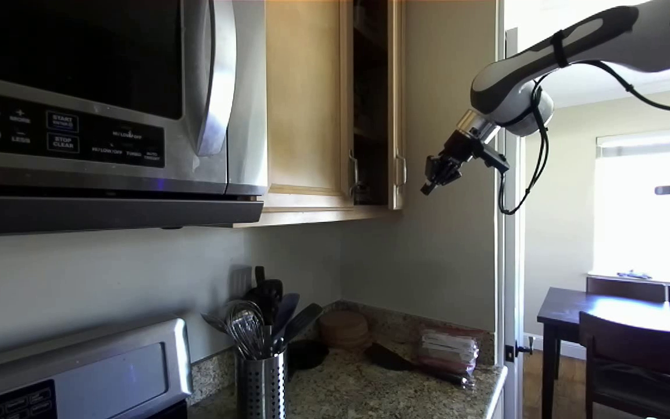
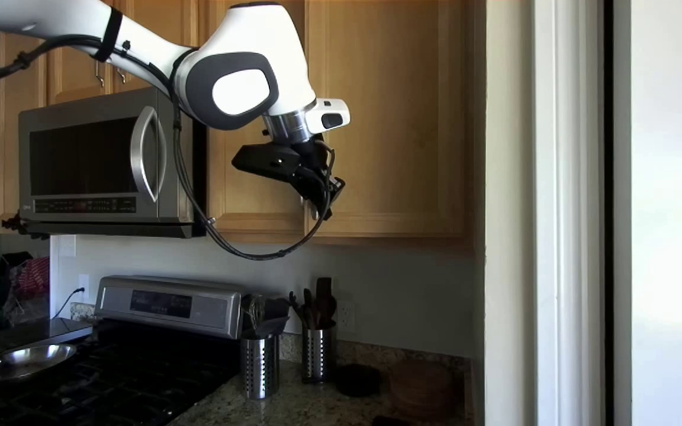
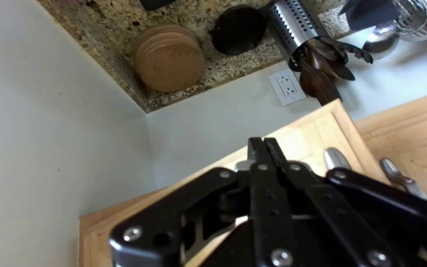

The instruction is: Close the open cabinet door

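Observation:
The cabinet door (image 1: 395,110) stands ajar. In an exterior view it is nearly edge-on, with the dark cabinet inside showing beside it and a silver handle (image 1: 402,170) low on it. Its outer face also shows in an exterior view (image 2: 391,130) and in the wrist view (image 3: 306,135), where my gripper hides part of it. My gripper (image 1: 427,190) is shut and empty, outside the door near handle height, with a gap to it in that exterior view. In the wrist view my fingertips (image 3: 262,141) are together over the door's face; contact cannot be told there.
A matching framed door (image 1: 309,105) lies flat on the cabinet beside the opening. A stainless microwave (image 1: 245,116) hangs alongside. A side wall (image 1: 445,250) stands close by the door. Below are a granite counter (image 1: 341,384), a utensil holder (image 1: 261,387) and round wooden boards (image 1: 344,329).

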`<action>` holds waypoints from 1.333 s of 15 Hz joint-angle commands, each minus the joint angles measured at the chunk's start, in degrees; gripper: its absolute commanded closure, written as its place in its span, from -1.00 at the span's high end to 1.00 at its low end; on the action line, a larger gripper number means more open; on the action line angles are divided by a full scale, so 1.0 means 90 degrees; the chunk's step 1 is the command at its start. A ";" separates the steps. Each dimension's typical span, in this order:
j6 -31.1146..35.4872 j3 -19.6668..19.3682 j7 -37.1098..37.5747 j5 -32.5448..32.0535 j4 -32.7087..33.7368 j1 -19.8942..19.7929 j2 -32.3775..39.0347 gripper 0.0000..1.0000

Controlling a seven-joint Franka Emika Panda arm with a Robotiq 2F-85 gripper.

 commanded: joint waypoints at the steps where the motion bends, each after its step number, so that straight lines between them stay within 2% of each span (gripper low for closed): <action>1: 0.0232 -0.0140 -0.0254 0.0620 0.0306 0.0260 0.0250 -0.87; 8: 0.1063 -0.0164 -0.0954 0.2132 0.0639 0.0631 0.0656 -0.89; 14: 0.1039 -0.0014 -0.1890 0.3497 0.1029 0.0660 0.1035 -0.88; 15: 0.1053 -0.0094 -0.2027 0.3661 0.1072 0.0765 0.1083 -0.87; 20: 0.1122 0.0038 -0.2582 0.4407 0.1366 0.0795 0.1435 -0.88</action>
